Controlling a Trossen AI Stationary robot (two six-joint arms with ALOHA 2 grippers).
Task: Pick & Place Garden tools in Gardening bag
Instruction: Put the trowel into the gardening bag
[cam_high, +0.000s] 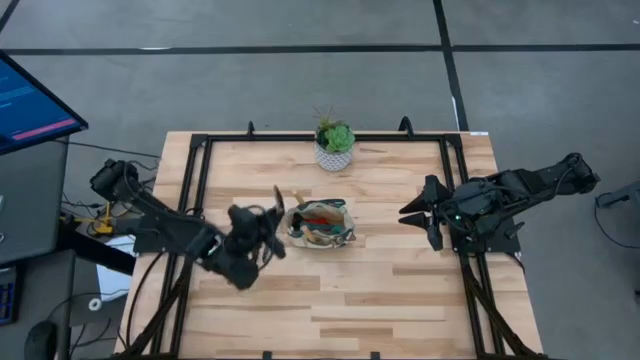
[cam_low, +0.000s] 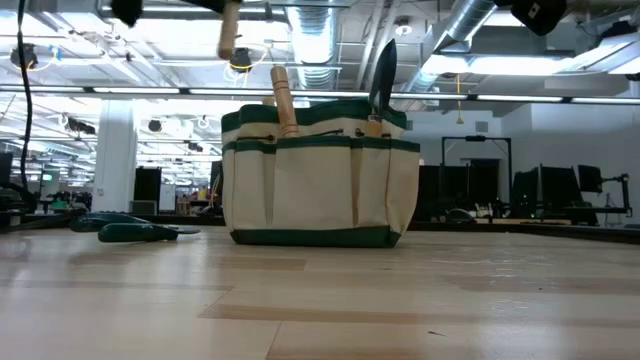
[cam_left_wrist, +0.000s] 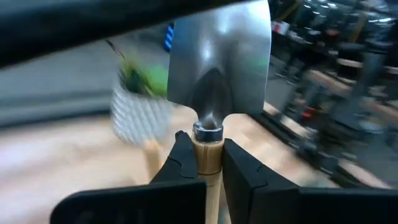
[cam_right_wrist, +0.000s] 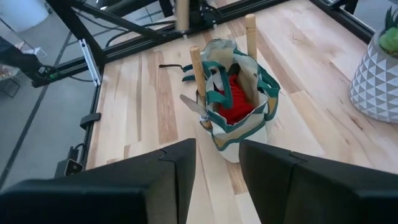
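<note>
Just left of the tan green-trimmed fabric bag (cam_high: 318, 226), left gripper (cam_left_wrist: 208, 163) clamps a silver-bladed wooden-handled trowel (cam_left_wrist: 219, 68); right gripper (cam_right_wrist: 217, 168), part-open and empty, waits near the table's right edge.

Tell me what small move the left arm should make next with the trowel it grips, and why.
Probably carry it over the gardening bag and lower it in. The left gripper is shut on the trowel at its wooden handle, held above the table just left of the bag, whose top stands open. The right gripper waits apart.
</note>
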